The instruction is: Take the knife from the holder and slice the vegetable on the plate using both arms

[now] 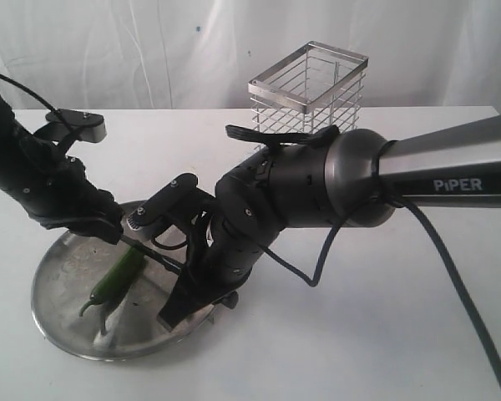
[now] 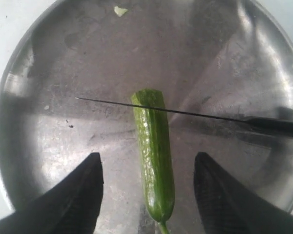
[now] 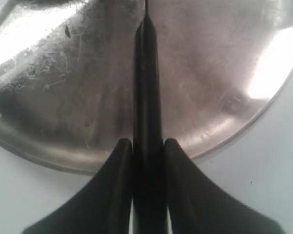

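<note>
I see the vegetable (image 2: pixel 154 161) lying flat mid-plate (image 2: pixel 53 73): dark green, bumpy skin, thin stem at one end, the other end cut square w/ pale green showing. The knife (image 2: pixel 185 113), thin black blade, sits across it just behind that cut end, roughly perpendicular. A small pale scrap (image 2: pixel 120 10) lies near the plate's far rim.

My right hand (image 3: pixel 148 146) is clamped on the knife handle (image 3: pixel 147 97), fingers tight on both sides, arm angled down over the plate's edge. My left hand (image 2: pixel 149 175) hangs over the stem half w/ fingers (image 2: pixel 83 185) spread wide either side of the veg, not touching it, holding nothing.

The holder (image 1: pixel 309 88) stands at the back of the desk (image 1: pixel 384 334), well apart from the plate. Bare plate on both sides of the veg; open desk to the right.
</note>
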